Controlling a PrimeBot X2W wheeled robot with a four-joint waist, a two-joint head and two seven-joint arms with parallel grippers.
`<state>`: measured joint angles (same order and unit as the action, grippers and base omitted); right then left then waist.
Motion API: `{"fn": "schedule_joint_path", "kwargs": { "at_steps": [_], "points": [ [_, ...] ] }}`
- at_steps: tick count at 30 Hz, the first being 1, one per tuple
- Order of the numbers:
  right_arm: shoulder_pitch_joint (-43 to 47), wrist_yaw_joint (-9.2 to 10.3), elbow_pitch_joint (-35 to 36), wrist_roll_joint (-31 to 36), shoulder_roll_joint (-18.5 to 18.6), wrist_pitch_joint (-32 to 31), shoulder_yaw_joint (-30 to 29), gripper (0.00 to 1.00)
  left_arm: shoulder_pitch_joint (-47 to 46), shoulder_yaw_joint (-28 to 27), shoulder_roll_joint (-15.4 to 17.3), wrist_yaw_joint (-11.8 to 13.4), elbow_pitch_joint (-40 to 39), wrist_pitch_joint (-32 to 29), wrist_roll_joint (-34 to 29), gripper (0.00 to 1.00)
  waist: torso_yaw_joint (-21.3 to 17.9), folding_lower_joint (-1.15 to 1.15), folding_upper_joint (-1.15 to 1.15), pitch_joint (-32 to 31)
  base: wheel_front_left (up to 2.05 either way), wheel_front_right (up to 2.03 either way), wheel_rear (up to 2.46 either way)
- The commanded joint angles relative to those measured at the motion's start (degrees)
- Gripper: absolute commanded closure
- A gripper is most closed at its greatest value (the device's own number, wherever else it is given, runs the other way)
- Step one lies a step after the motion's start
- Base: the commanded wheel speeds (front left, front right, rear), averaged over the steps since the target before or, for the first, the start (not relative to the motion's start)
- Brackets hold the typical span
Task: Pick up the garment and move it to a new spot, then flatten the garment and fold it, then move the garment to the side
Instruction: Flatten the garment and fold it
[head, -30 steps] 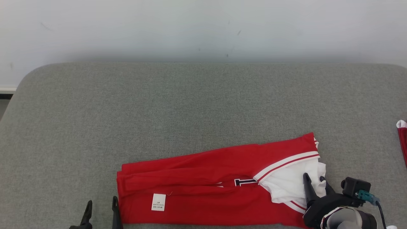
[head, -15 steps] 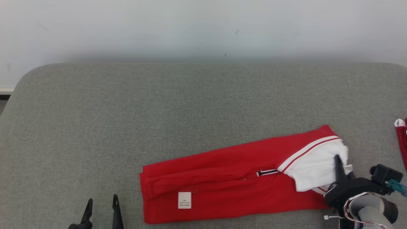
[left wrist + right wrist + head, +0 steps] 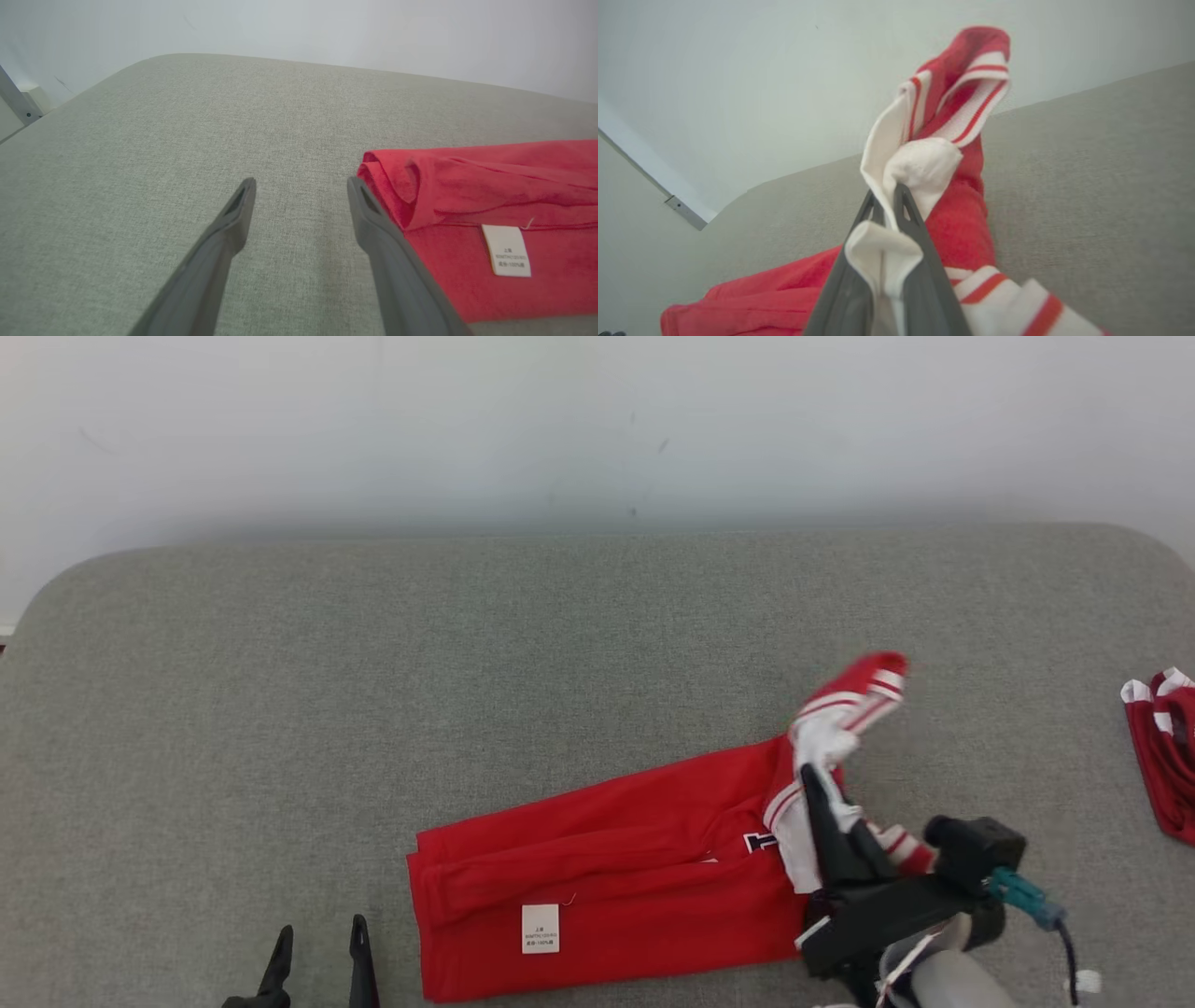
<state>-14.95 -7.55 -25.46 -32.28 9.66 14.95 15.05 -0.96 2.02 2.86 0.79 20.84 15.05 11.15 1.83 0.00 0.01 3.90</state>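
The garment [image 3: 607, 868] is a red top with white, red-striped trim, folded into a long strip on the grey cushion [image 3: 467, 663]. Its white care label [image 3: 541, 928] faces up. My right gripper [image 3: 808, 779] is shut on the white end of the garment [image 3: 920, 163] and holds that end raised off the cushion, the striped trim [image 3: 854, 695] flopping above the fingers. My left gripper [image 3: 317, 935] stands open near the front edge, just left of the garment's folded red end [image 3: 397, 196], with nothing between its fingers [image 3: 233, 219].
A second red and white cloth [image 3: 1162, 747] lies at the cushion's right edge. A pale wall [image 3: 597, 420] stands behind the cushion. Bare grey cushion spreads across the back and left.
My right gripper has shut on the garment's white end, dragged the garment right, then lifted that end and swung it back left. The left gripper stayed open and still. The camera shifted slightly.
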Motion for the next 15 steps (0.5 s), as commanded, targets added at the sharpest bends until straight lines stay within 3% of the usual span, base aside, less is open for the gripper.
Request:
{"fn": "schedule_joint_path", "kwargs": {
  "at_steps": [1, 7, 15],
  "points": [
    [0.4, 0.14, 1.1, -1.2, 0.3, -0.7, 3.2, 1.0, -0.3, 0.5, 0.0, -0.1, 0.2, 0.2, 0.7, 0.0, 0.6, 0.0, -0.01, 0.0, 0.0, 0.0, 0.0],
    [-1.9, 0.14, 2.5, -5.2, 0.6, -4.0, 14.7, 1.0, -0.9, 3.1, 0.0, -0.7, 0.8, 0.2, 0.9, 0.0, 4.2, 0.0, -0.01, -0.2, 0.0, 0.0, 0.0],
    [-7.4, 0.14, -3.7, -7.0, -2.2, -4.8, 24.9, 1.0, -1.7, 6.1, 0.0, -1.1, 1.3, 0.2, -0.1, 0.0, 10.7, 0.0, -0.01, -0.4, 0.0, 0.0, 0.0]
  ]
}}
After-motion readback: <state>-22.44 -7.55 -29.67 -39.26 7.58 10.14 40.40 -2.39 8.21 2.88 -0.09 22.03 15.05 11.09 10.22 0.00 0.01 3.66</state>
